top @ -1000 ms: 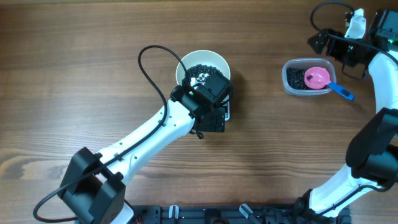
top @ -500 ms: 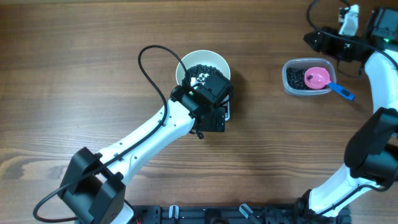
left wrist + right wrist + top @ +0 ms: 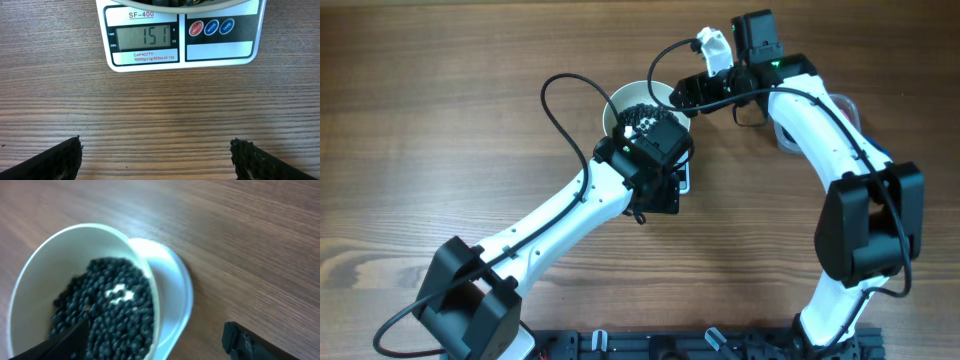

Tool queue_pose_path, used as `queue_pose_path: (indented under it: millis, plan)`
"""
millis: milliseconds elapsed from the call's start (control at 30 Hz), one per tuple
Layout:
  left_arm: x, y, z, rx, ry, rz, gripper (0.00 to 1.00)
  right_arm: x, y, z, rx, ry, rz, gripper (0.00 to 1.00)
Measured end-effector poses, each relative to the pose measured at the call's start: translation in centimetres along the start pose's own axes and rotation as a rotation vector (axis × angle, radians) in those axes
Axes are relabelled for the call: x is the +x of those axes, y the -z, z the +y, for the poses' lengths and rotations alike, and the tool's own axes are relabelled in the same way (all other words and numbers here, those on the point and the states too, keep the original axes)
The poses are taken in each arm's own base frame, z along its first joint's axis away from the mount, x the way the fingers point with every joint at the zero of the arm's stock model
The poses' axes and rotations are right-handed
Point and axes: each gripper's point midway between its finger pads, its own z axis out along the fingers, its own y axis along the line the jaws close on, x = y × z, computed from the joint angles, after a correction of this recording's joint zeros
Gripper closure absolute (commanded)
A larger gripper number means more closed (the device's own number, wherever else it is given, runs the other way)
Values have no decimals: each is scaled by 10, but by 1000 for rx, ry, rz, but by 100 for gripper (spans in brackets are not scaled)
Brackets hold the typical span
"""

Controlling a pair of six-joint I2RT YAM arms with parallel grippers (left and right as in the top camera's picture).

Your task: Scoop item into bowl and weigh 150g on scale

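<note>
Around the bowl (image 3: 50,265), the left end effector (image 3: 157,161) blocks the near side just past the scale (image 3: 220,50), the right end effector (image 3: 686,97) crowds the right rim, a black cable (image 3: 546,100) loops at the left, and only the far-left surface (image 3: 450,60) lies bare.

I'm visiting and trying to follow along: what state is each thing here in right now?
scale, switched on, display reads 151
bowl, upright on the scale, partly filled
black beans, heaped in the bowl
left pincer, open, empty, facing the scale's front
right pincer, open, empty, at the bowl's rim
</note>
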Motion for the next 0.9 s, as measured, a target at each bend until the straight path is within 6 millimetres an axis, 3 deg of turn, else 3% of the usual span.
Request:
queue_pose_path:
  millis: [67,133,167,233,300,433,467,500,567,667,800,833,900]
  plan:
    - [0,0,0,0,0,0,0,-14,8,-22,37,-51,-65,4]
    - [0,0,0,0,0,0,0,-17,23,-59,85,-171,-104,4]
    - [0,0,0,0,0,0,0,-16,27,-68,91,-207,-112,3]
    - [0,0,0,0,0,0,0,-14,41,-92,86,-319,-136,15]
    - [0,0,0,0,0,0,0,-7,47,-97,42,-397,-126,24]
    - [0,0,0,0,0,0,0,0,59,-88,26,-465,-62,36]
    - [0,0,0,0,0,0,0,1,69,-85,39,-482,-39,56]
    - [0,0,0,0,0,0,0,0,83,-82,54,-494,-32,94]
    - [0,0,0,0,0,1,0,8,106,-84,72,-546,-11,96]
    - [0,0,0,0,0,0,0,36,123,-99,104,-657,58,95]
    - [1,0,1,-2,0,3,0,36,125,-103,115,-659,52,95]
    - [1,0,1,-4,-1,6,0,35,124,-102,114,-655,51,89]
    - [2,0,1,-5,-1,7,0,39,124,-101,118,-659,66,87]
